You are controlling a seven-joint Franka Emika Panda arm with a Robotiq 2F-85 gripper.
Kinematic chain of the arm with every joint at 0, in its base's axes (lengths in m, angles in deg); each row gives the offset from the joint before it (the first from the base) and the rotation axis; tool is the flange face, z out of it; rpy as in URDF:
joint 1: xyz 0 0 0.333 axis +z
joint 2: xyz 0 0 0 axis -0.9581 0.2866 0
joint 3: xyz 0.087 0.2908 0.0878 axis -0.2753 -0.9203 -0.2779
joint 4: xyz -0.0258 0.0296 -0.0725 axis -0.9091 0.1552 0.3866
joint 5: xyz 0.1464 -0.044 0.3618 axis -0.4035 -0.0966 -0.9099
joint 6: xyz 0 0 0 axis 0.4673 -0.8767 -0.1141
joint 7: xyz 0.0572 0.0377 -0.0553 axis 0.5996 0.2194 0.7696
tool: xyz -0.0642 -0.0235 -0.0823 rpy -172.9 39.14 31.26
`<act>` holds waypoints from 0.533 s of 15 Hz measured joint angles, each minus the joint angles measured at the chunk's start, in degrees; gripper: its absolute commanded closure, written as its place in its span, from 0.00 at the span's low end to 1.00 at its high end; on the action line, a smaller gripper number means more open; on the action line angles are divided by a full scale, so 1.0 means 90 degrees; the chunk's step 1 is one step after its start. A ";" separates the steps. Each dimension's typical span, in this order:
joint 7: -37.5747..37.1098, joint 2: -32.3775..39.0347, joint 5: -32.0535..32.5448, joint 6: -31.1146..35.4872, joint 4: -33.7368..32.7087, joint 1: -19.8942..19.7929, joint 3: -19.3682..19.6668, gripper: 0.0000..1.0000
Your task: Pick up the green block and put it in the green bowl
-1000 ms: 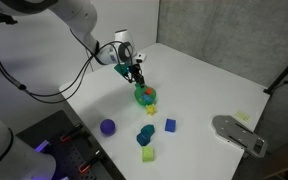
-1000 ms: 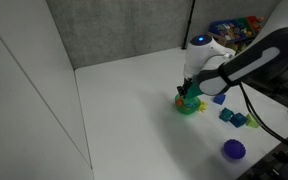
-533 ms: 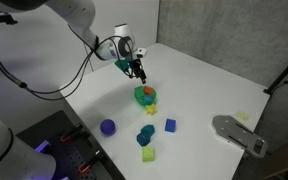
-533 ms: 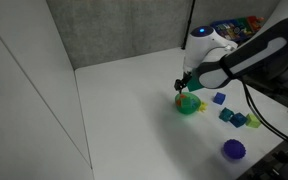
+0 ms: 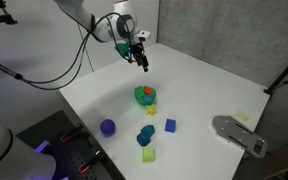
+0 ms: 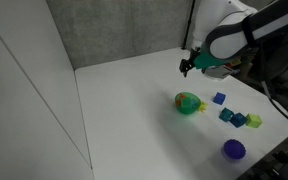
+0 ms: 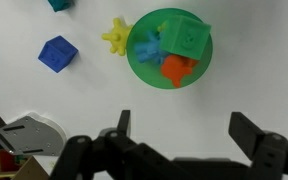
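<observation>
In the wrist view the green block [image 7: 187, 35] lies inside the green bowl [image 7: 169, 48], beside an orange piece [image 7: 176, 68] and a blue piece [image 7: 147, 46]. My gripper [image 7: 184, 130] hangs well above the bowl with its jaws wide open and nothing between them. In both exterior views the gripper [image 5: 141, 60] [image 6: 186, 68] is raised over the white table, up and back from the bowl [image 5: 145, 96] [image 6: 188, 103].
A yellow star-shaped piece [image 7: 116, 37] lies against the bowl. A blue cube [image 5: 170, 125], a dark teal block [image 5: 145, 134], a yellow-green cube [image 5: 148, 155] and a purple ball [image 5: 107, 127] lie nearer the table's front. A grey object [image 5: 239, 132] sits at the table's edge.
The gripper opened at the bowl, left the green block inside, and rose up and away from it.
</observation>
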 measured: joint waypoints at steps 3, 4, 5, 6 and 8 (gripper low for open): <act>0.0154 -0.0542 0.0002 -0.0267 0.0201 -0.0372 -0.0191 0.00; 0.0218 -0.0735 0.0002 -0.0324 0.0315 -0.0488 -0.0249 0.00; 0.0315 -0.0952 0.0002 -0.0390 0.0455 -0.0608 -0.0312 0.00; 0.0415 -0.1180 0.0002 -0.0466 0.0613 -0.0734 -0.0385 0.00; 0.0679 -0.1667 -0.0032 -0.0586 0.0969 -0.0990 -0.0545 0.00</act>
